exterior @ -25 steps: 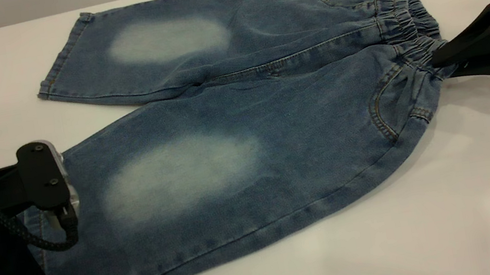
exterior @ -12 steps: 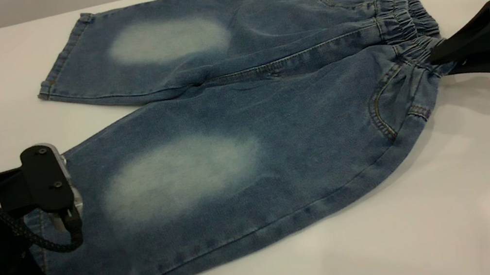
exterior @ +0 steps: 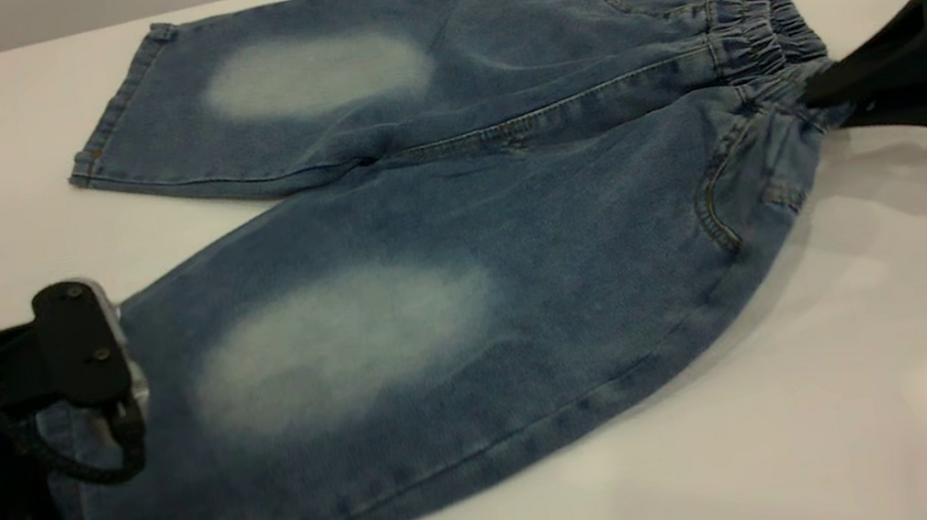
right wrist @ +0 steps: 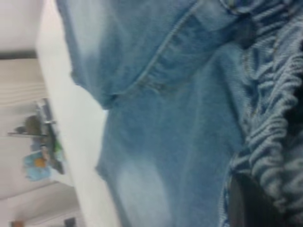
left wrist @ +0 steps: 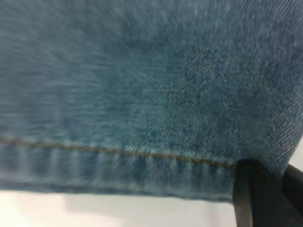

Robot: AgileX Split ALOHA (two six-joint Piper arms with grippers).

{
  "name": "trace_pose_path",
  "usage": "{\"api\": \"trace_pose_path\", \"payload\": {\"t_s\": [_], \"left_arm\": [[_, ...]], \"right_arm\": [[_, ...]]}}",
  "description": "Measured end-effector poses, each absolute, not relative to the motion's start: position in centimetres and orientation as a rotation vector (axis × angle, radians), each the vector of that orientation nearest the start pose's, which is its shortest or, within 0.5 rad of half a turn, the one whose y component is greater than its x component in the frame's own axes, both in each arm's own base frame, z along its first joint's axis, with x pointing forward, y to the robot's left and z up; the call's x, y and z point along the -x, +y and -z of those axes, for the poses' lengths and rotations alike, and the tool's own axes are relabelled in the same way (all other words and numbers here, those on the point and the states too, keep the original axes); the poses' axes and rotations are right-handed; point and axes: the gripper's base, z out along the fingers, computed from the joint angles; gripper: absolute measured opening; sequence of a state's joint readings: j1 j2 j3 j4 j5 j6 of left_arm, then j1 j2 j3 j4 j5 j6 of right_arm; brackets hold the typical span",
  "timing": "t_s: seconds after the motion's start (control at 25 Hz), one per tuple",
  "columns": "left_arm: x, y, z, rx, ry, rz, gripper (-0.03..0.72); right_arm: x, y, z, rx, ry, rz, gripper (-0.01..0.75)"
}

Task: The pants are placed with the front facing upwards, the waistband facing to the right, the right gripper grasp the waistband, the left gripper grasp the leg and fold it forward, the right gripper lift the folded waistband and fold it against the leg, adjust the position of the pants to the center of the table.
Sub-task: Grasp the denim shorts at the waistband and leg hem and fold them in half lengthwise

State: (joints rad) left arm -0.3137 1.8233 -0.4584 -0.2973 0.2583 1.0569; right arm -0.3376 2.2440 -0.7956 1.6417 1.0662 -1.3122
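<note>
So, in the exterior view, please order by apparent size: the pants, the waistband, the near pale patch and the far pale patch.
1. The pants.
2. The near pale patch, though its nearness to the camera enlarges it.
3. The far pale patch.
4. The waistband, close to the far patch in size, so that order is unsure.

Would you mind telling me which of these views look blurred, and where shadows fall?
Left wrist view: the pants smear with motion blur toward one side. Right wrist view: soft throughout, the waistband included. Exterior view: sharpest; the right gripper casts a soft shadow on the table.
</note>
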Motion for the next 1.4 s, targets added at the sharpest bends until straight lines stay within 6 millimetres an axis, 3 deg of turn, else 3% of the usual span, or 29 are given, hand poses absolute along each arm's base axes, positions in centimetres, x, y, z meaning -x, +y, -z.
{"api": "trace_pose_path", "payload": {"t_s": [0.4, 0.64, 1.08, 1.4], "left_arm": [[-20.2, -7.2, -10.3, -1.465, 2.492, 0.03, 0.074], [-20.1, -7.2, -12.4, -1.393, 2.436, 0.012, 0.074], [-17.8, -6.6, -16.8, -1.427, 2.373, 0.012, 0.074], [-15.9, -5.3, -19.1, -1.392, 2.406, -0.077, 0.074]], "right_arm": [[-28.8, -1.4, -3.8, -0.689, 2.385, -1.584, 0.059], [-26.0, -0.4, -3.6, -0.689, 2.422, -1.597, 0.059], [-19.9, -0.6, -6.5, -0.745, 2.409, -1.524, 0.059], [-15.9, 1.3, -7.4, -0.779, 2.447, -1.552, 0.059]]}}
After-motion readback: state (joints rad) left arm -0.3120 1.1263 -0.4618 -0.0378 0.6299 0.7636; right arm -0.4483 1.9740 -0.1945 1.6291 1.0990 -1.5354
